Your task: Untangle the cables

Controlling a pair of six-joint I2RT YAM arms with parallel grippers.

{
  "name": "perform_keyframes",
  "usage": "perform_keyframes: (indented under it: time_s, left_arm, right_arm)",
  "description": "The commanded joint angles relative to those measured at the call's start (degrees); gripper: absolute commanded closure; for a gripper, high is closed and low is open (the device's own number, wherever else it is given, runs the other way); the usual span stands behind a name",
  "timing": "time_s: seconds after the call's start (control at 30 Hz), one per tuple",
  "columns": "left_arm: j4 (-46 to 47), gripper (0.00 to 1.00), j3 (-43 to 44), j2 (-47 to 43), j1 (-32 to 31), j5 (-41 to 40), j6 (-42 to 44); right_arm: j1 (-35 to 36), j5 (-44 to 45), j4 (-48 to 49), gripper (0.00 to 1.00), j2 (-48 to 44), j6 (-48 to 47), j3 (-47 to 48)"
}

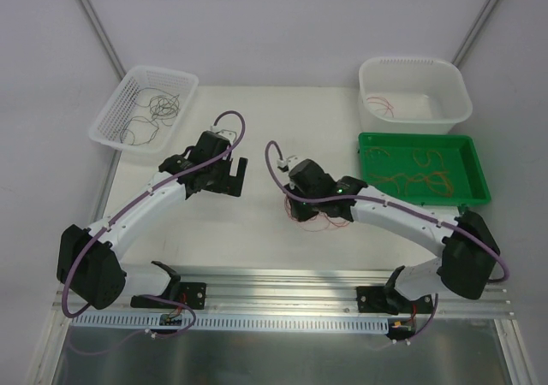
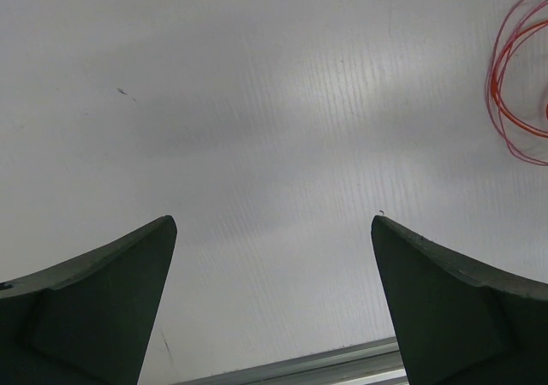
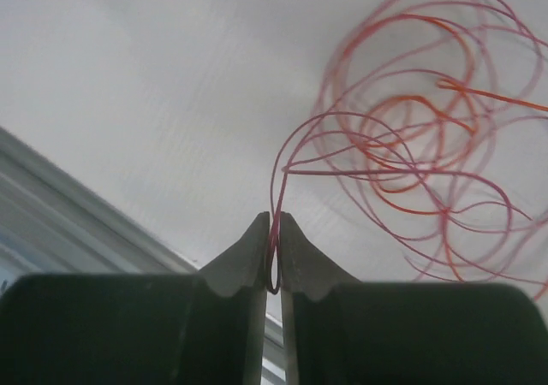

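Pinching one red strand of the cables [image 3: 402, 173] in my right fingers [image 3: 264, 248], nearly clamped, I judge the loose tangle fans ahead and rightward over the bench [image 2: 257, 103]. My left fingers [image 1: 229, 178] hang spread and empty, with loops at their right and bare bench leftward for pulling apart.

Left tool [image 2: 272, 222] spread wide; right tool [image 3: 272, 224] pinched nearly closed.
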Motion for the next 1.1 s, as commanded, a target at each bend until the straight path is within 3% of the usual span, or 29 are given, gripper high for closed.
perform_keyframes:
  time_s: [0.0, 0.1, 0.13, 0.2, 0.23, 0.5, 0.63, 0.83, 1.07]
  left_arm:
    - [0.01, 0.01, -0.62, -1.68, -0.30, -1.94, -0.51]
    - [0.01, 0.01, -0.71, -1.95, -0.30, -3.17, -0.69]
    - [0.01, 0.01, -0.71, -1.78, -0.21, -3.35, -0.60]
    - [0.01, 0.01, -0.71, -1.69, -0.30, -3.61, -0.69]
    - [0.01, 0.01, -0.62, -1.69, -0.30, -3.53, -0.69]
    - [0.01, 0.01, -0.53, -1.16, -0.30, -2.73, -0.69]
    - [0.01, 0.01, -0.53, -0.72, -0.30, -2.65, -0.60]
    - [0.01, 0.01, -0.53, -0.46, -0.30, -2.38, -0.43]
    - [0.01, 0.01, -0.53, -0.37, -0.30, -2.38, -0.43]
  right_arm:
    - [6.12, -3.05, 2.03, 0.88, 4.61, 0.96, 8.28]
    - [8.32, -3.13, 1.59, 0.77, 6.03, 0.34, 10.39]
    - [8.50, -3.05, 1.33, 0.56, 5.68, 0.16, 10.66]
    - [8.68, -2.96, 0.54, 0.43, 3.67, -0.19, 10.14]
    - [8.59, -2.35, -0.08, 0.41, 2.61, -0.28, 9.87]
    - [7.45, 4.07, -5.44, 0.38, -6.27, -3.26, 5.48]
    - [5.87, -1.53, -4.48, 0.40, -6.54, -8.96, 2.67]
    - [5.42, -6.91, -4.92, 0.38, -2.15, -17.14, 0.29]
    - [4.28, -7.71, -0.26, 0.39, 5.14, -18.82, -0.76]
